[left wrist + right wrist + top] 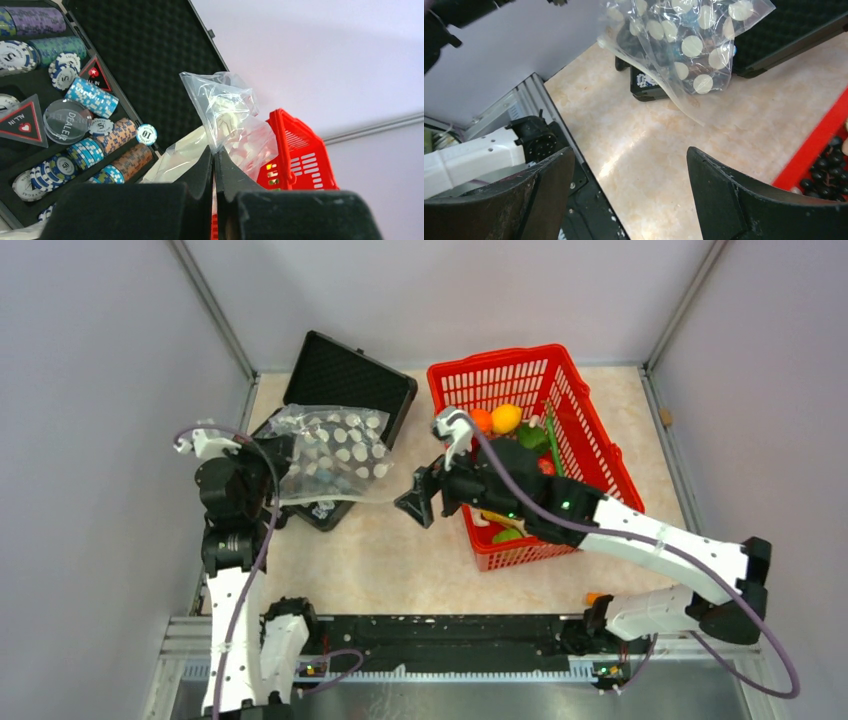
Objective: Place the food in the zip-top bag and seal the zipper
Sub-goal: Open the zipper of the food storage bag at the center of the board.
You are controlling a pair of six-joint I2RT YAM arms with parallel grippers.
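Both looked set: left gripper pinched the zip-top bag aloft near the table's left edge, presumably so the wide-open right gripper could fill it.

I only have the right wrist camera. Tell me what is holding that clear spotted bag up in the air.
Observer: The left hand is shut on one edge of the bag, pinching the plastic between its fingers.
Operator: List the food in the red basket.
Observer: From above I can see an orange, a lemon and a green piece near the middle of it.
Operator: Say where my right hand sits relative to that basket.
Observer: It hangs open and empty over bare table, just outside the basket's left wall, between the basket and the bag.
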